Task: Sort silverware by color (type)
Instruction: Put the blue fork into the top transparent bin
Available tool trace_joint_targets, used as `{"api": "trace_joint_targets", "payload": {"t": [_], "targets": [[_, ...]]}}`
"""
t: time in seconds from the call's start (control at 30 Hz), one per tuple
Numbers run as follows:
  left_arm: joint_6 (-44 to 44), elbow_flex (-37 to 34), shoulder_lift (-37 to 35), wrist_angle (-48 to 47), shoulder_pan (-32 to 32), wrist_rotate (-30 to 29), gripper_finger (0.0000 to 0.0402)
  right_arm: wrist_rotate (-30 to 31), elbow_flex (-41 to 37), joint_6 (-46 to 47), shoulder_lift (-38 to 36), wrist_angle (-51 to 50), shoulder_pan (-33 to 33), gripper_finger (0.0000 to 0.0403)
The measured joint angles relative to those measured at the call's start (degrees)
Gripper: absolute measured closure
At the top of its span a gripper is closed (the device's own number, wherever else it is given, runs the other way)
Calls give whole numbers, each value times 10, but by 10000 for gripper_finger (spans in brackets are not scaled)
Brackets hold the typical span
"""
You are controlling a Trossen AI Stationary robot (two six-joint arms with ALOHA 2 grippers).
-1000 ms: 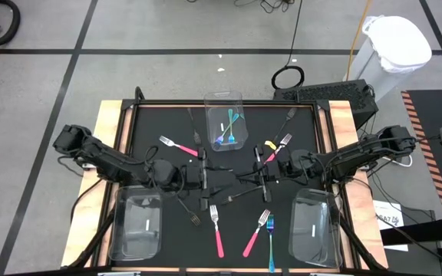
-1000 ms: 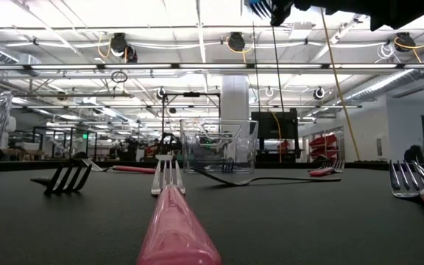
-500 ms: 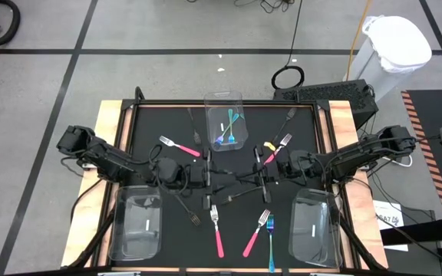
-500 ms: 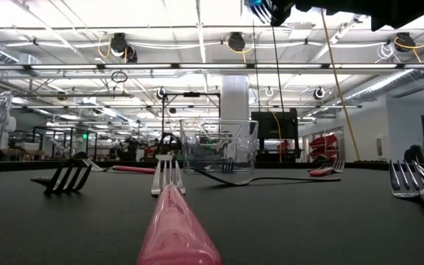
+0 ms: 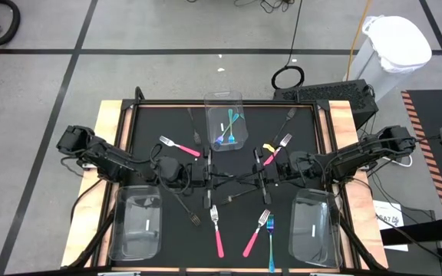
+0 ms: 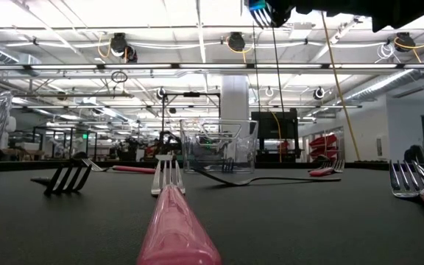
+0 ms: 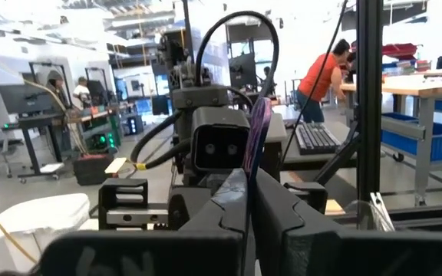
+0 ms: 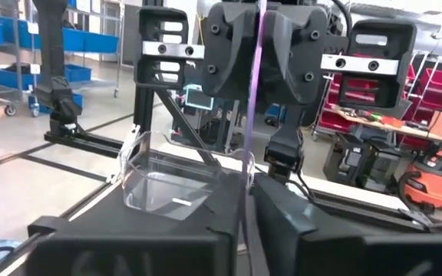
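Above the middle of the table my left gripper (image 5: 222, 178) and my right gripper (image 5: 245, 178) face each other, level. A thin dark utensil (image 5: 234, 178) stands upright between them. It shows edge-on as a purple-dark strip in the left wrist view (image 7: 256, 138) and in the right wrist view (image 8: 254, 92). Both grippers are shut on it. Other silverware lies flat on the black mat: pink forks (image 5: 176, 146) (image 5: 218, 234), a teal fork (image 5: 270, 244) and dark forks (image 5: 288, 119). My left gripper pinches one end of the utensil (image 7: 249, 201) between its two fingers, coming level from the table's left, with the fingers across its length. The utensil is clear of the mat. My right gripper has the opposite end (image 8: 249, 192) between its two close-set fingers, coming level from the table's right, with the fingers across it.
A clear bin (image 5: 225, 123) at the far middle holds teal, blue and green utensils. Two more clear bins stand at the near left (image 5: 136, 222) and near right (image 5: 313, 226). A pink fork (image 6: 174, 221) lies close before the low camera.
My left gripper has shut on the utensil's free end. The utensil has stayed upright between the two grippers, and my right gripper has kept its place.
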Motion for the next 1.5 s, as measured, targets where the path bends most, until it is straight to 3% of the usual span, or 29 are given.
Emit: {"api": "trace_joint_targets", "payload": {"t": [0.23, 0.5, 0.87, 1.07, 1.27, 1.5], "targets": [[-28, 0, -33, -73, 24, 39, 399, 71, 0, 21, -23, -69, 0, 277], [-87, 2, -101, -139, 99, 149, 400, 131, 0, 50, -105, -212, -1, 216], [-123, 2, -106, -170, 263, 229, 401, 122, 0, 116, -182, -312, 0, 218], [-208, 3, -83, -145, 392, 291, 401, 121, 0, 145, -184, -332, 0, 219], [-285, 32, -19, -145, 487, 410, 401, 121, 0, 150, -185, -340, 0, 220], [-305, 73, 79, -147, 522, 428, 401, 145, 0, 139, -185, -333, 1, 220]]}}
